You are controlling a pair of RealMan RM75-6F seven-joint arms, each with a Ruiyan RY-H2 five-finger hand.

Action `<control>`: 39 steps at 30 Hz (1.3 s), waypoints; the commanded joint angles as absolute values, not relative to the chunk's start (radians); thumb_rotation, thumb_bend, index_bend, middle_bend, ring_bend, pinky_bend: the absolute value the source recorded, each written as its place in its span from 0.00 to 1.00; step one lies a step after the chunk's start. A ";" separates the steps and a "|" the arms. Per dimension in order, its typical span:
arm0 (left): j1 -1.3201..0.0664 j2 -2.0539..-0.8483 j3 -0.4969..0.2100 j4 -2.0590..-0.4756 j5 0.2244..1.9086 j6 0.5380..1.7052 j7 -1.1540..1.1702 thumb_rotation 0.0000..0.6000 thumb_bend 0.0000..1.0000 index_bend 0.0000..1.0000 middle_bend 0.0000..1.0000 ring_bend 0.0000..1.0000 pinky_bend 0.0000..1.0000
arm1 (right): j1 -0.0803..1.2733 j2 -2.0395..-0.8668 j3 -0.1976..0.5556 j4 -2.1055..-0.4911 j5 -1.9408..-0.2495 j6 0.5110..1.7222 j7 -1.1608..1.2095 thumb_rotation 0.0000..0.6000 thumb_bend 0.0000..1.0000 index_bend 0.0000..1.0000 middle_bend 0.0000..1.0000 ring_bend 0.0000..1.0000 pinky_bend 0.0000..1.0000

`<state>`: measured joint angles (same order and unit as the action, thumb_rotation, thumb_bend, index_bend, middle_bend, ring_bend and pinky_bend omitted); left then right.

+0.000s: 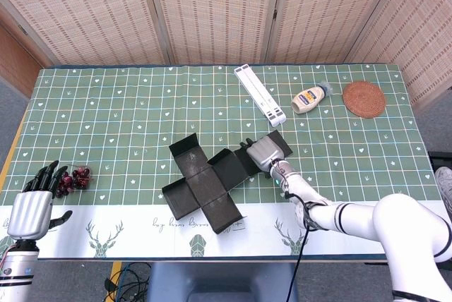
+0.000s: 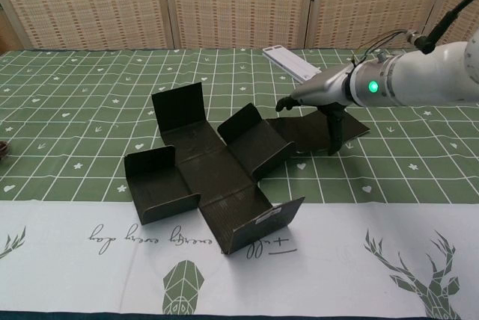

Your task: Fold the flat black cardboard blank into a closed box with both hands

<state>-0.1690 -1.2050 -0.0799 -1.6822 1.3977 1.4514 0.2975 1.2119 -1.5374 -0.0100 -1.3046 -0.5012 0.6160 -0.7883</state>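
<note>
The black cardboard blank [image 1: 208, 185] lies spread in a cross on the table, with several of its side flaps standing partly up [image 2: 217, 174]. Its long right flap [image 2: 299, 131] lies nearly flat. My right hand [image 1: 265, 152] is over that flap, fingers stretched out towards the blank's raised middle wall and thumb pointing down at the flap [image 2: 320, 94]. It holds nothing. My left hand [image 1: 32, 209] is at the table's near left corner, fingers apart and empty, far from the blank. It appears in the head view only.
A bunch of dark grapes [image 1: 74, 178] lies just beside my left hand. A long white bar [image 1: 260, 94] lies behind the blank. A mayonnaise bottle [image 1: 311, 97] and a round cork coaster [image 1: 364, 99] are at the back right.
</note>
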 commanded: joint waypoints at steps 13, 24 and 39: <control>-0.165 -1.206 -0.079 -1.670 1.401 1.452 0.278 1.00 0.02 0.12 0.08 0.10 0.27 | 1.244 -1.602 -0.052 -1.246 -0.504 0.634 -0.761 1.00 0.11 0.00 0.09 0.74 1.00; -0.183 -1.218 -0.084 -1.628 1.429 1.442 0.249 1.00 0.02 0.13 0.08 0.10 0.27 | 1.188 -1.648 -0.025 -1.213 -0.617 0.706 -0.668 1.00 0.25 0.10 0.30 0.81 1.00; -0.375 -1.347 -0.120 -1.359 1.545 1.295 0.134 1.00 0.06 0.21 0.11 0.18 0.36 | 1.056 -1.630 0.008 -1.247 -0.869 0.820 -0.512 1.00 0.30 0.22 0.39 0.83 1.00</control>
<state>-0.3351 -1.3099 -0.1176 -1.4106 1.5248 1.3333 0.1521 1.0676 -1.6311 0.0052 -1.2446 -0.8528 0.8108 -0.5229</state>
